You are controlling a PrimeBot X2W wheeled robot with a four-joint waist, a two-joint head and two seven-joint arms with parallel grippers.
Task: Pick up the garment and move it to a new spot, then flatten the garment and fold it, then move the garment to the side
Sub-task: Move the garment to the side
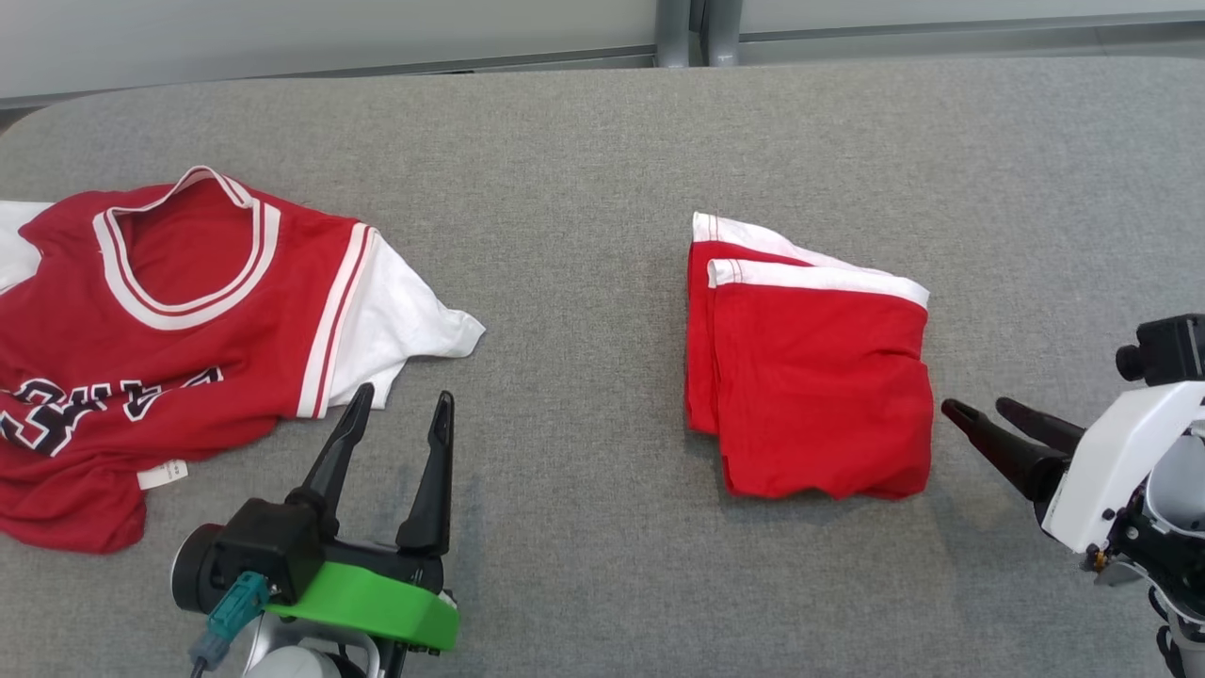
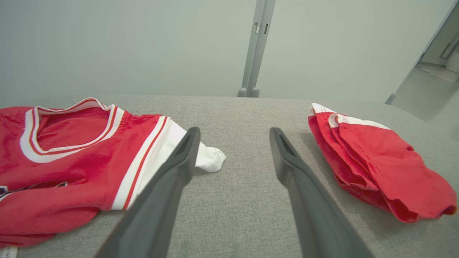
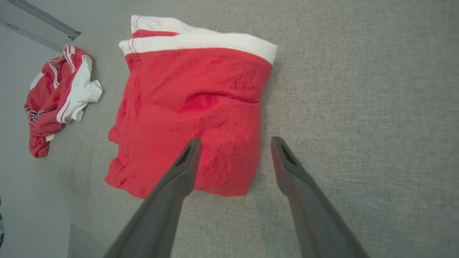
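Note:
The garment (image 1: 810, 377) is red with white trim and lies folded into a rough rectangle on the grey table, right of centre. It also appears in the left wrist view (image 2: 376, 161) and the right wrist view (image 3: 193, 107). My right gripper (image 1: 979, 407) is open just beyond its right edge, fingers pointing at it and holding nothing. In the right wrist view the right gripper (image 3: 235, 141) straddles the garment's near corner from above. My left gripper (image 1: 403, 395) is open and empty at the lower left, well apart from the garment.
A red and white jersey (image 1: 141, 330) lies rumpled at the left of the grey table (image 1: 584, 141), its white sleeve just beyond my left gripper's (image 2: 233, 130) fingertips. A pale wall with a grey post (image 2: 256, 46) stands behind the table's far edge.

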